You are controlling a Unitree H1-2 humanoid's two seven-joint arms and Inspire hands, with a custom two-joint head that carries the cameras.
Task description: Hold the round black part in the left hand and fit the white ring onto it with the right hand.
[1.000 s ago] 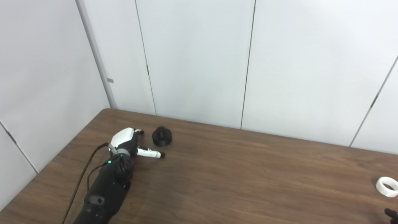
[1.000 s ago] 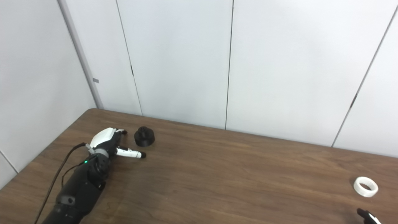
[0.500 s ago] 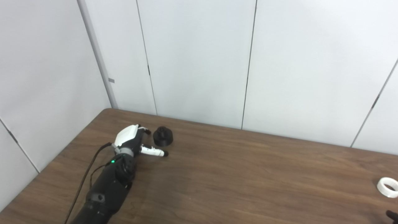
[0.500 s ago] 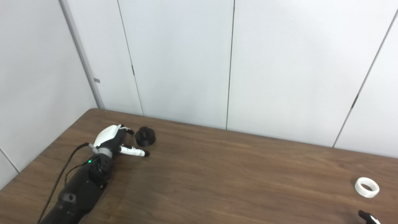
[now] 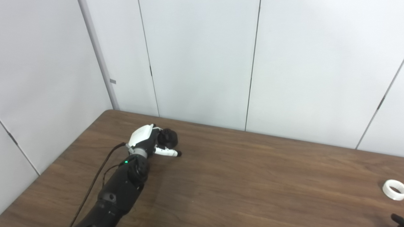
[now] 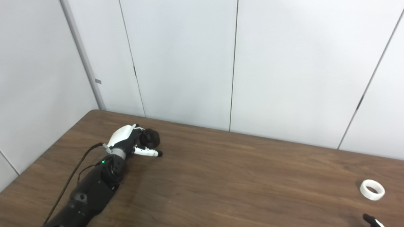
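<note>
Left hand point(image 5: 148, 142) wraps half-closed around the round black plastic part point(image 5: 168, 138) on the brown wooden table point(image 5: 240, 176), grip unconfirmed, so close squarely before lifting; white plastic ring point(image 6: 372, 189) lies far right of it, right hand point(image 6: 372, 220) barely visible.

the right hand point(image 6: 374, 221) is cut off at the bottom edge, only a fingertip showing.
</note>
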